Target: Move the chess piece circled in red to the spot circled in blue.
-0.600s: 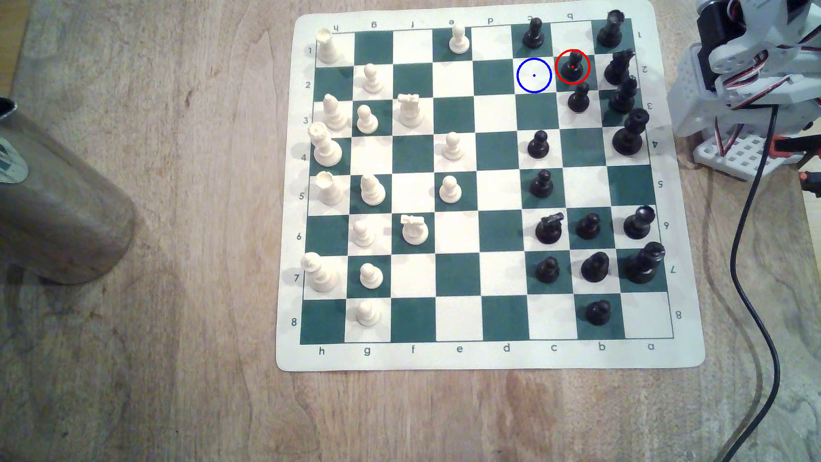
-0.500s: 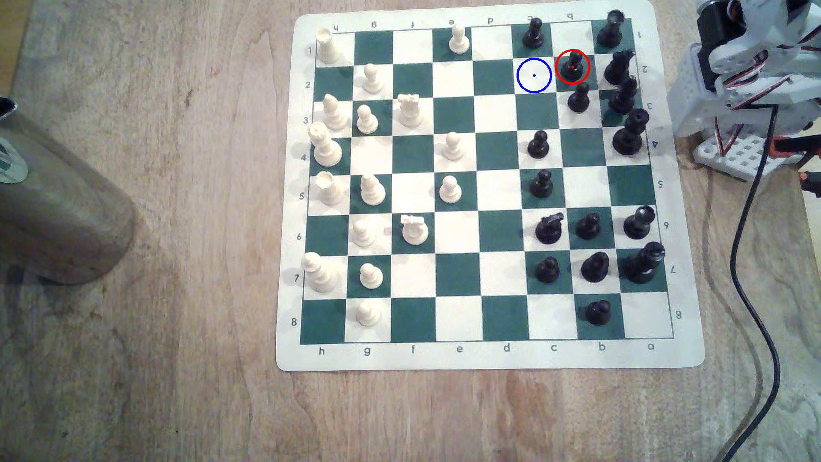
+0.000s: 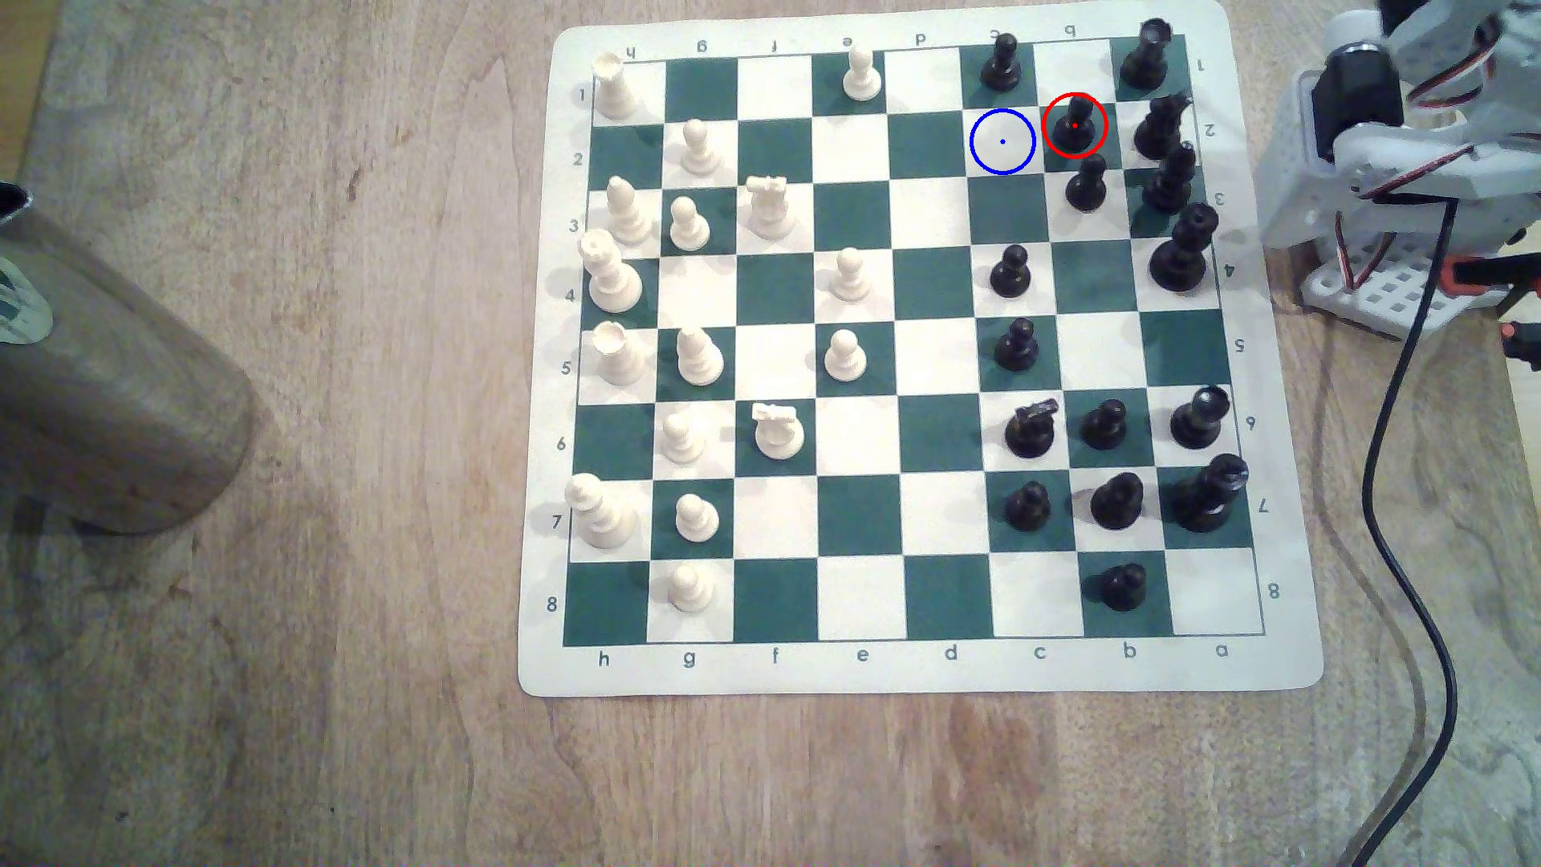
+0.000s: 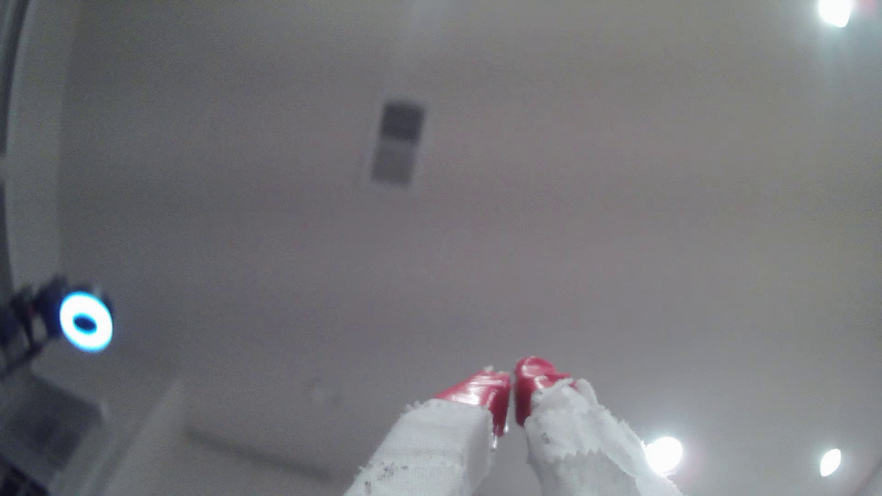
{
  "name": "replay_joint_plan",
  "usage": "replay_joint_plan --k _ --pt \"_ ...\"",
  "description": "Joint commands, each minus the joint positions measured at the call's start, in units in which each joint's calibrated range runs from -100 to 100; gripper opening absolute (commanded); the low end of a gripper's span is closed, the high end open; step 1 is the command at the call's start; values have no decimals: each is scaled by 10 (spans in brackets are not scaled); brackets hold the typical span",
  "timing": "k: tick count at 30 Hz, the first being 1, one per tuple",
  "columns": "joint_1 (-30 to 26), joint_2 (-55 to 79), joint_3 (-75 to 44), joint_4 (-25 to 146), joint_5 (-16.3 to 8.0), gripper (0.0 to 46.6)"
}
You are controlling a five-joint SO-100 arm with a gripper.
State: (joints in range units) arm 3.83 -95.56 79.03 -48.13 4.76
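The chess piece circled in red (image 3: 1075, 125), a small black pawn, stands on a dark green square near the far right of the board in the exterior view. The spot circled in blue (image 3: 1002, 142) is the bare white square just to its left. My arm (image 3: 1409, 142) is folded off the board's right edge, well away from both. In the wrist view my gripper (image 4: 511, 381) points up at the ceiling, its red-tipped fingers (image 4: 482, 388) pressed together with nothing between them.
Black pieces crowd the pawn: another pawn (image 3: 1086, 185) just in front, taller ones (image 3: 1159, 129) to its right, a pawn (image 3: 1001, 62) behind the blue spot. Cream pieces fill the board's left. A metal cylinder (image 3: 108, 367) lies far left; a black cable (image 3: 1409, 500) trails on the right.
The arm beside the board has shifted, its upper links swinging to the right and up. No piece on the board has moved.
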Motion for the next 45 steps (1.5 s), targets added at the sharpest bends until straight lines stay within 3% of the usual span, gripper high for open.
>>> replay_joint_plan --k 1,12,14,17,18,20,22,25,34,35,38,45 --pt "15 -1 -95 215 -3 2" --pt "125 0 -225 593 -5 2" --pt "133 0 -225 596 -5 77" --pt "145 0 -233 616 -5 128" --pt "159 -1 -244 643 -5 170" --pt "181 -2 -271 718 -3 202" --pt "211 -4 -310 838 6 264" --pt "206 -4 -316 897 5 276" --pt "233 103 -471 1188 -53 290" --pt "229 142 -518 1257 -76 297" --pt "223 176 -561 1321 -101 307" --pt "215 253 -569 1400 -150 304"
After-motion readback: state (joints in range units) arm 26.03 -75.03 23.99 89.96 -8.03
